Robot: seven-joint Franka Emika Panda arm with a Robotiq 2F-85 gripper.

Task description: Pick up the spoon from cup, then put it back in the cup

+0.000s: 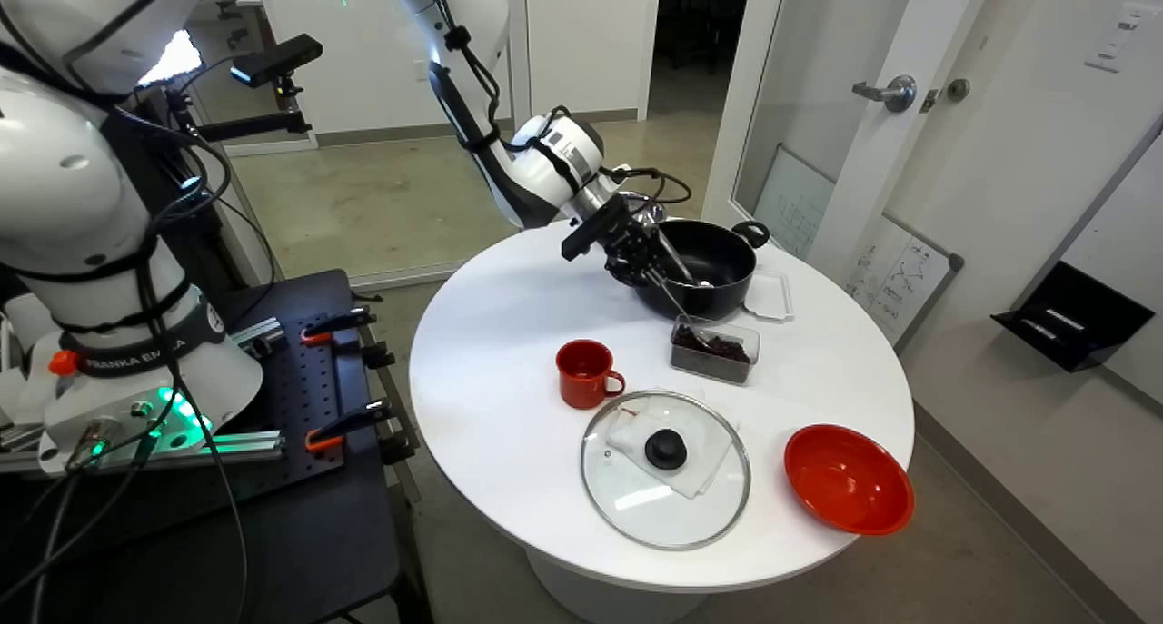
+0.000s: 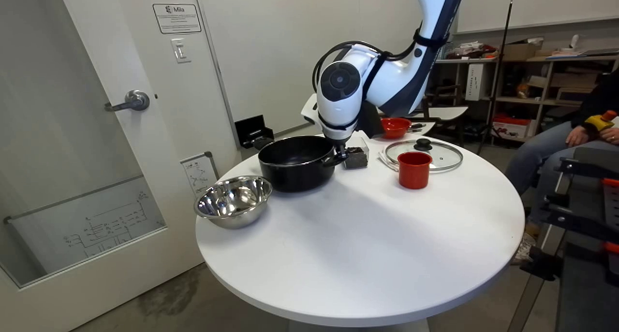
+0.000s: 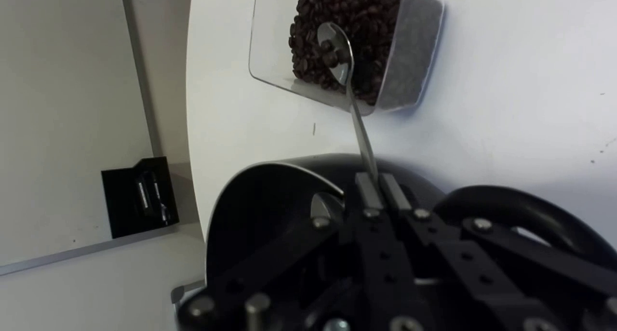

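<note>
My gripper (image 3: 378,189) is shut on the handle end of the metal spoon (image 3: 361,128). The spoon's bowl lies over dark beans in a clear container (image 3: 417,56), with a few beans showing in it; whether it touches the beans below cannot be told. In an exterior view the gripper (image 1: 647,272) tilts down beside the black pot (image 1: 704,288), the thin spoon (image 1: 673,299) reaching from it to the container. The red cup (image 1: 584,374) stands upright on the table, apart from the gripper, and shows in both exterior views.
Close against the gripper is the pot's rim and handle (image 3: 520,210), with a metal utensil (image 1: 674,253) leaning inside. A steel bowl (image 2: 234,201), a glass lid (image 1: 666,470) over a white napkin and a red bowl (image 1: 849,479) also stand on the round table (image 1: 509,288).
</note>
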